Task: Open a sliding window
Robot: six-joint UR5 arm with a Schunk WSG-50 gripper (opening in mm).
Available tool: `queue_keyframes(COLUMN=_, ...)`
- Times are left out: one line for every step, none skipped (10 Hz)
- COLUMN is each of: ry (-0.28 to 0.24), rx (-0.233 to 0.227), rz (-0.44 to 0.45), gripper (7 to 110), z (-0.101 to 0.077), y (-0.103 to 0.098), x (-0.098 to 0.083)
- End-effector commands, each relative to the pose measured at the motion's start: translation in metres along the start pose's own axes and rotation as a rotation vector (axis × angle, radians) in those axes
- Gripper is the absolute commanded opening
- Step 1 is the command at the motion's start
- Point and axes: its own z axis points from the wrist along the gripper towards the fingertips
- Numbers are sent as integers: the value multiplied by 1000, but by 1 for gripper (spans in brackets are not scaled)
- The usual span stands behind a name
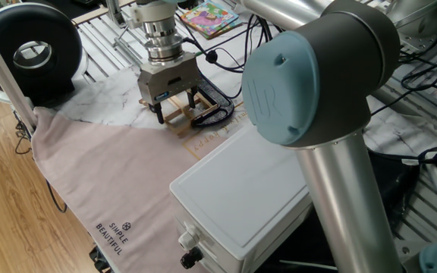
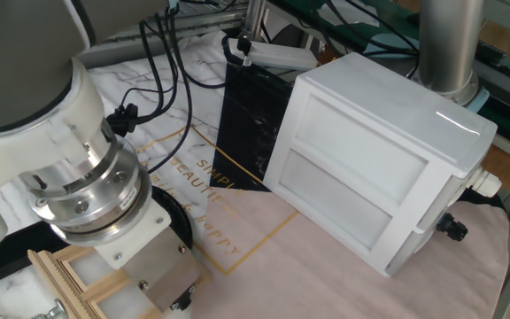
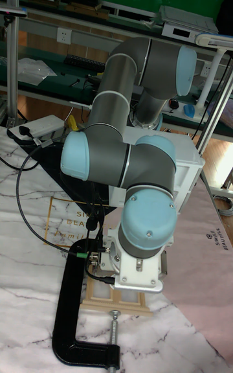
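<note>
A grey and pale-blue robot arm reaches down over a table draped with a marble-patterned sheet and a pink cloth (image 1: pixel 105 171). Its gripper (image 1: pixel 175 108) hangs at a tilt over the sliding window (image 1: pixel 182 108), a small light-wood frame with thin crossbars lying flat on the marble-patterned sheet beside the pink cloth. The two dark fingers (image 1: pixel 158 113) stand moderately apart, one on each side of the frame's wooden bars; whether they press on the wood cannot be told. In the other fixed view the gripper body (image 2: pixel 153 275) covers most of the window (image 2: pixel 69 270), leaving only one pale corner with its panes in sight. In the tall fixed view the window (image 3: pixel 97 294) peeks out beneath the arm's wrist, with a black C-shaped clamp (image 3: pixel 71 308) running along its side (its screw handle points toward the camera). A large white plastic box (image 1: pixel 241 189) sits near the window on the pink cloth. A colourful picture book (image 1: pixel 209 17) lies farther back, and a round black fan (image 1: pixel 29 51) stands at the table's far corner.
</note>
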Motion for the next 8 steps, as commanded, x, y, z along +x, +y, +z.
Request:
queue_keyframes(ry=-15, rx=-19, rz=-3, gripper=66, z=-2, y=7, x=-7)
queue_keyframes(ry=-19, rx=-18, rz=0, gripper=66, z=-4, y=9, x=-8)
queue_keyframes(ry=-24, rx=-19, rz=1, gripper=66, z=-5, y=10, x=-9)
queue_keyframes(ry=-30, rx=-21, rz=0, gripper=66, z=-6, y=12, x=-11)
queue_keyframes(ry=-33, rx=-21, rz=0, gripper=66, z=-6, y=12, x=-11)
queue_keyframes(ry=-41, rx=-20, rz=-3, gripper=66, z=-5, y=12, x=-12)
queue_keyframes(ry=-50, rx=-11, rz=-7, gripper=66, z=-5, y=9, x=-14)
queue_keyframes(ry=-59, rx=-14, rz=-10, gripper=66, z=-6, y=10, x=-16)
